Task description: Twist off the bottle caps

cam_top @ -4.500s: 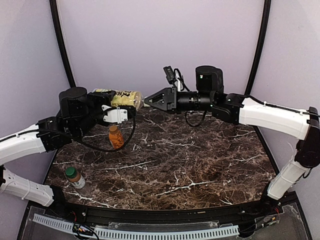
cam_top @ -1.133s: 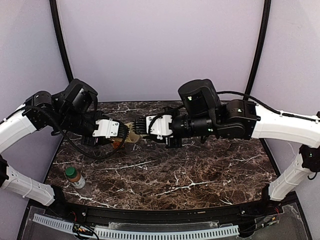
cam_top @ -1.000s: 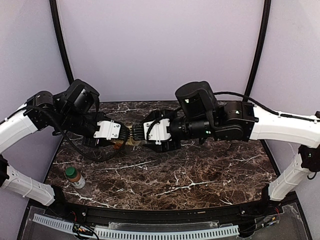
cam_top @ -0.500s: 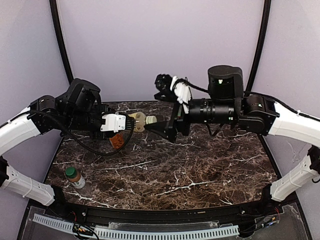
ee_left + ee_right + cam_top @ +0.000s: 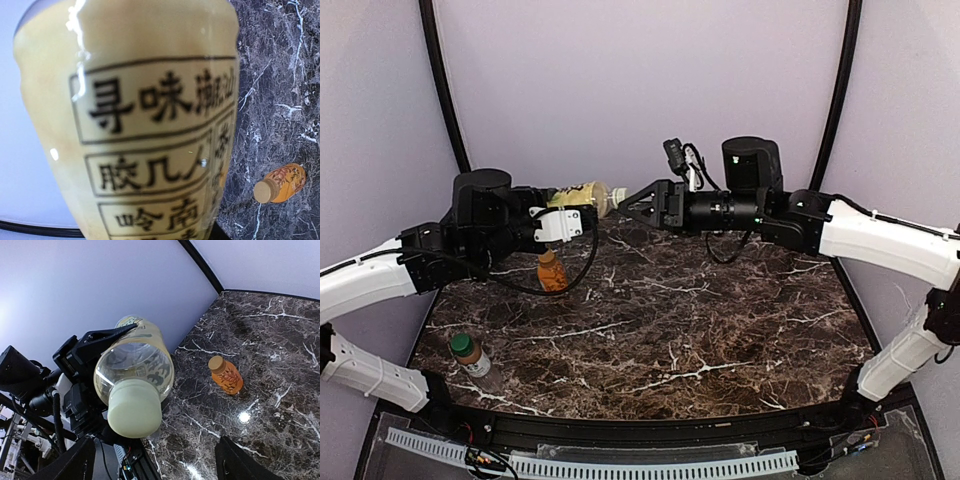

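Nearest my bases, at the front left of the dark marble tabletop (image 5: 720, 330), the small clear bottle (image 5: 469, 356) stands upright with its green cap on top. It is well apart from both of my arms.

Farther back and left of centre, the short orange bottle (image 5: 552, 271) also stands upright on the tabletop, capped. It sits below my left wrist and touches nothing of mine. My left wrist camera sees it lower right, past the label that fills that view.

At the far side, up off the tabletop, my left gripper (image 5: 563, 203) is clenched around the body of the yellow-labelled bottle (image 5: 576, 194). The bottle lies about level, its long axis running left to right, base toward my left arm and neck toward my right. Its pale cap (image 5: 135, 408) is on and faces straight into my right wrist camera.

My right gripper (image 5: 623, 203) is lined up with that cap from the other side, jaws released and spread wide, grasping nothing. Its fingertips (image 5: 67, 462) show at the bottom corners of the wrist view. They are near the cap; I cannot tell whether either one touches it.
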Robot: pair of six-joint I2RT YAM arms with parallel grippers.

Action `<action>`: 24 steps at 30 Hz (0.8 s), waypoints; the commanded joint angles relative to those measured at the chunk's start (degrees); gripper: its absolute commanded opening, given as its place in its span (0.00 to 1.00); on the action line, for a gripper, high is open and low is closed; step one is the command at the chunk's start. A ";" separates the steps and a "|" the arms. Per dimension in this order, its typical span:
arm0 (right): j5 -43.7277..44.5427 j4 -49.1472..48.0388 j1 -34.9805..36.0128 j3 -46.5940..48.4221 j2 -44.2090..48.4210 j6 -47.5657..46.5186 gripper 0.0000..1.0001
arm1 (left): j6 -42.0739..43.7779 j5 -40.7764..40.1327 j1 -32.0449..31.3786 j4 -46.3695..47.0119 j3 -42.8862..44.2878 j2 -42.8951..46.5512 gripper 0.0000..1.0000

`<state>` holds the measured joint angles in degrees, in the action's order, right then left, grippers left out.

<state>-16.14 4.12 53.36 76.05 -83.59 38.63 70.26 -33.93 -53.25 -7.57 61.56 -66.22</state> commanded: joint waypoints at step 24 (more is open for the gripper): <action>-7.38 -12.63 -2.46 2.50 -4.87 7.24 0.46 | 4.88 -2.20 -0.49 7.01 -2.56 2.23 0.26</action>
<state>-23.35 -6.28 51.81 77.08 -88.49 46.17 74.65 -35.88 -53.32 -1.93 59.90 -65.52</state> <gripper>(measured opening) 0.440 0.417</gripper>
